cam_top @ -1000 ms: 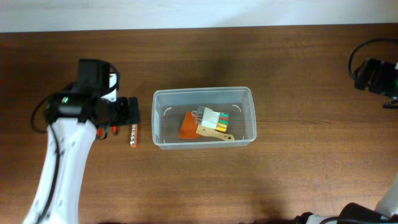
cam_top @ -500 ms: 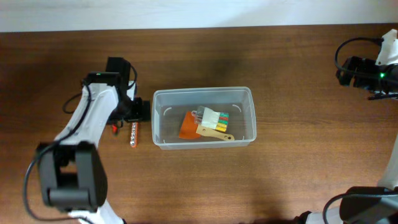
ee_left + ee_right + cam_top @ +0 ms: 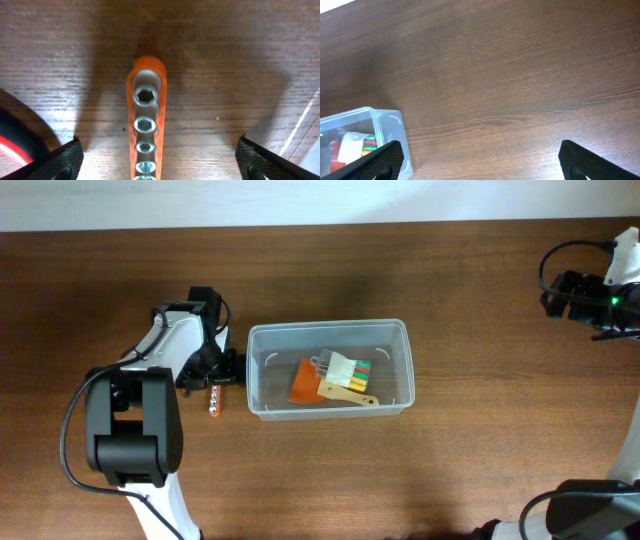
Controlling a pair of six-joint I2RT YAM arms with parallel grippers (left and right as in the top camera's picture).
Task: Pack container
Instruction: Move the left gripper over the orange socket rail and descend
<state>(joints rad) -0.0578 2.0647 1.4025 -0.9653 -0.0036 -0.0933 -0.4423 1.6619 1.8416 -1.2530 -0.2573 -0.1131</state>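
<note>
The clear plastic container (image 3: 258, 370) stands mid-table and holds an orange tool, a wooden-handled tool and coloured items; its corner shows in the right wrist view (image 3: 387, 127). An orange rail of metal sockets (image 3: 146, 127) lies on the wood just left of the container; it also shows in the overhead view (image 3: 214, 398). My left gripper (image 3: 160, 167) is open, low over the rail, one finger on each side of it, not touching. My right gripper (image 3: 480, 165) is open and empty, above bare wood at the far right of the table.
A red and black tool (image 3: 185, 384) lies under the left arm, beside the socket rail; its red curve shows in the left wrist view (image 3: 12, 150). The table's far edge meets a white wall at the top.
My left arm has swung in toward the container and lowered over the socket rail. The right arm shifted slightly between the first two frames, then stayed still.
</note>
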